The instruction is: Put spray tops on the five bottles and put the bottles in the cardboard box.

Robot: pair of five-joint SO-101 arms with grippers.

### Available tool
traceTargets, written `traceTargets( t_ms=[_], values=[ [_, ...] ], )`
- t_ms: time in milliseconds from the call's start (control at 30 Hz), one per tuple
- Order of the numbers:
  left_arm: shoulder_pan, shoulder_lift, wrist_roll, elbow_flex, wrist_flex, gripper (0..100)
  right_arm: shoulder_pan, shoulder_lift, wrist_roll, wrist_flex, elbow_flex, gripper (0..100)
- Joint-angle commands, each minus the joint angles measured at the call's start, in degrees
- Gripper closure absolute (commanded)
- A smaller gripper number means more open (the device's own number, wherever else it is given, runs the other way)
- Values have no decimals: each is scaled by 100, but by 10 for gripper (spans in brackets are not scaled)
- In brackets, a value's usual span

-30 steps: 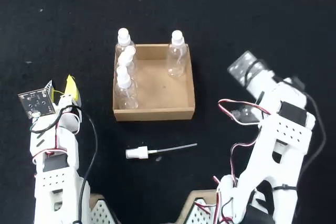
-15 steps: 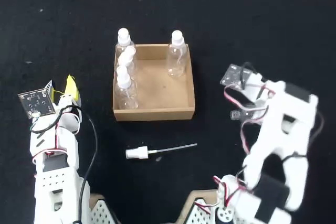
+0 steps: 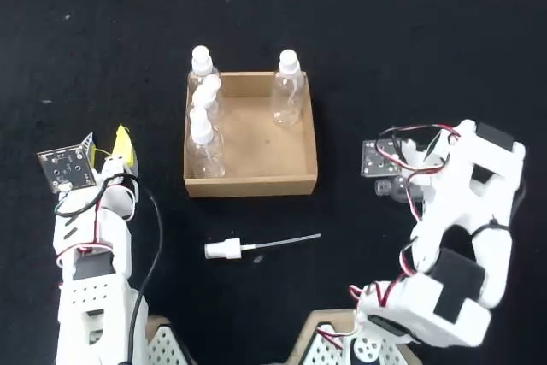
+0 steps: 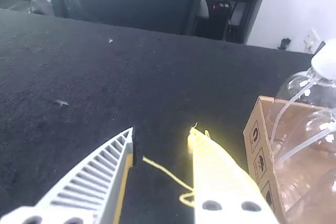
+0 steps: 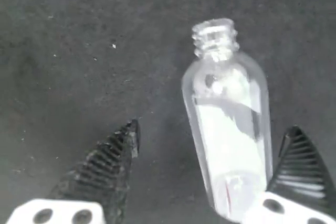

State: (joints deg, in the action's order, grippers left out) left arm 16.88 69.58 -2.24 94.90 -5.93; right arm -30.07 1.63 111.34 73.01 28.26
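Straddling the uncapped bottle [image 5: 227,108] that lies on the table [image 3: 427,57], off to one side of the box [image 3: 252,184], the right gripper [image 5: 214,127] gapes wide. The bottle sits nearer one jaw, so closing could roll it away. The left gripper [image 4: 160,137] is mostly shut.

Outer wall of the box [image 4: 262,145], left wrist view: small black pictograms [image 4: 255,132] printed in a row, of the handling-symbol kind, their meaning not clear enough to tell. No words or numbers can be read. Bottle [image 5: 228,124], right wrist view: a faint reddish mark near its base, illegible.
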Motion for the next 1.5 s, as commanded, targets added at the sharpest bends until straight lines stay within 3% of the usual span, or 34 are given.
traceTargets(
  t_ms=[0,200,300,433,533,667,867,933,1100,1267,1467],
  values=[
    [-57,62,-9,-57,-132,898,-44,-207,53,-334,-303,617],
    [-57,62,-9,-40,-132,898,-35,-602,35,-308,-295,628],
    [-57,62,-9,-40,-132,898,-44,-699,-167,-211,-303,747],
    [-57,62,-9,-40,-132,898,-18,-716,-1037,-211,-312,965],
    [-57,62,-9,-48,-132,898,88,-681,-1618,-193,-303,966],
    [-57,62,-9,-66,-132,898,132,-664,-3288,-229,-347,959],
    [-66,62,-9,-66,-132,898,-149,-716,-7455,-237,-927,959],
    [-66,62,-9,-57,-132,898,-343,-725,-8360,-281,-1051,956],
    [-66,62,-9,-48,-132,898,-440,-804,-8510,-545,-971,863],
    [-66,62,-9,-48,-132,898,-378,-1059,-7833,-510,-971,718],
    [-66,62,-9,-48,-132,898,-387,-1147,-7305,-510,-936,697]
  ],
)
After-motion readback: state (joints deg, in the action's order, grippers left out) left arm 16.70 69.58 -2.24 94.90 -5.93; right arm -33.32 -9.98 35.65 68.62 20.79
